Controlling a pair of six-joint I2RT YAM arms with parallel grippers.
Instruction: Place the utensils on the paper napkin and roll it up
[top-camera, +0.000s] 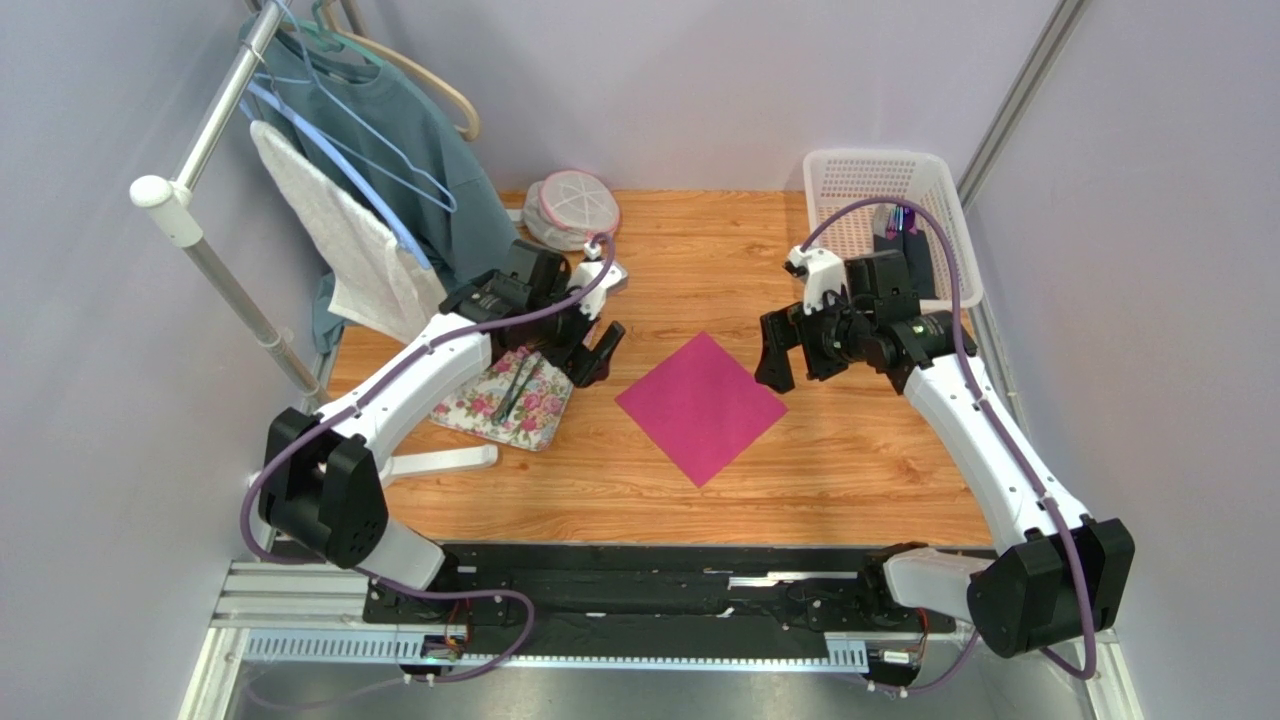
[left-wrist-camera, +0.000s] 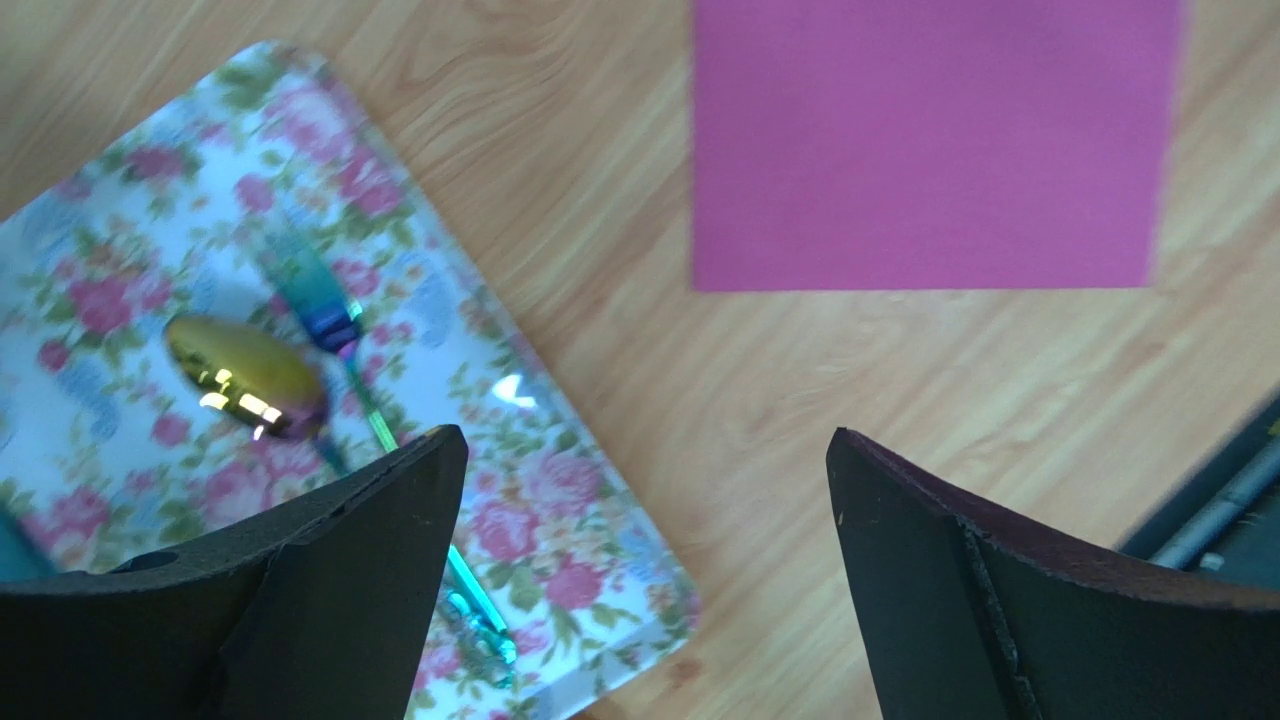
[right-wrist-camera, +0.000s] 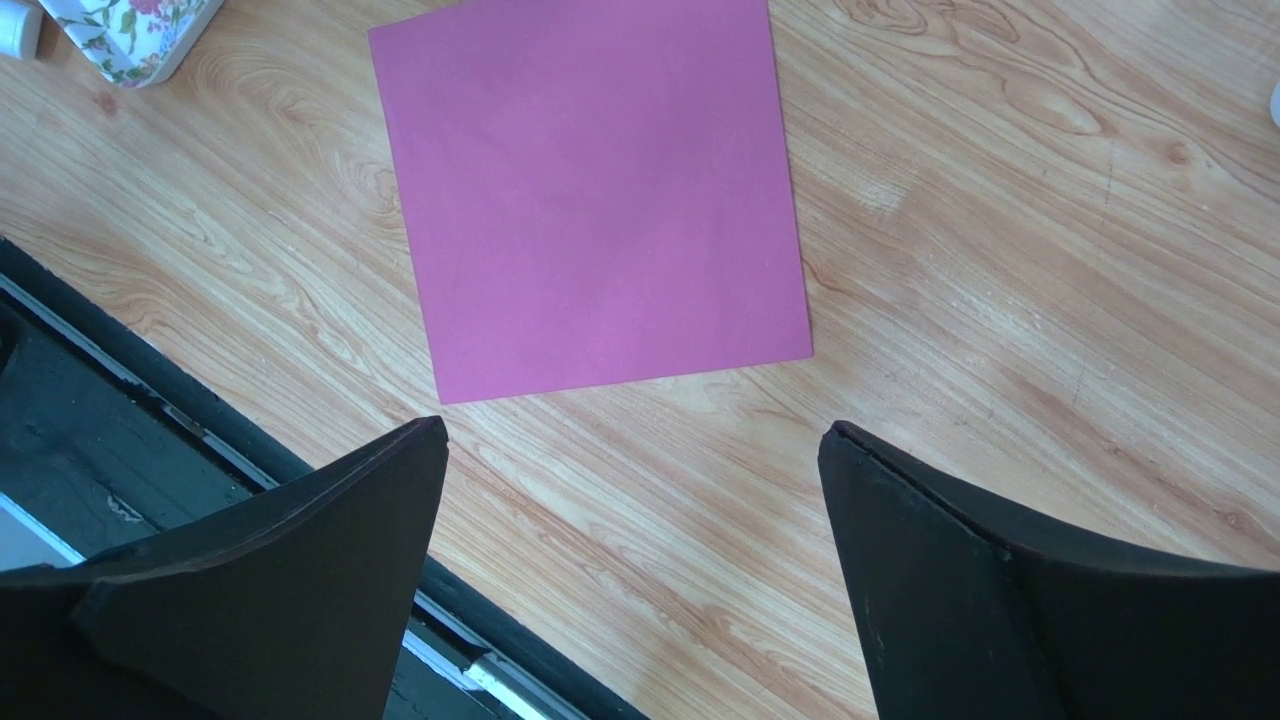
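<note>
Nearest to you, on the near side of the paper napkin (top-camera: 700, 405), the black rail (top-camera: 631, 593) carries both arm bases. You see the napkin lying flat on the wooden table (top-camera: 842, 480), a magenta square turned corner-on to you like a diamond.

Just left of the napkin hangs your left gripper (left-wrist-camera: 643, 443), jaws spread wide apart with nothing between them, over the wood and the edge of a floral-print tray (left-wrist-camera: 586, 525). Just right of the napkin your right gripper (right-wrist-camera: 634, 428) hangs the same way, jaws wide apart and empty, over the wood beside the napkin's edge.

On that tray, left of the napkin and apart from it, lie the utensils (top-camera: 519, 386). The spoon (left-wrist-camera: 244, 375) shows a shiny gold bowl, and the fork (left-wrist-camera: 319, 308) lies just beside it, too blurred for you to tell whether the two touch. Their handles show a blue-green sheen.

Beyond the napkin to the far right stands a white plastic basket (top-camera: 887, 188). Beyond it to the far left sit a round mesh item (top-camera: 571, 203), a white towel (top-camera: 338, 240) and a teal shirt (top-camera: 451, 165) on a clothes rail (top-camera: 226, 98).
</note>
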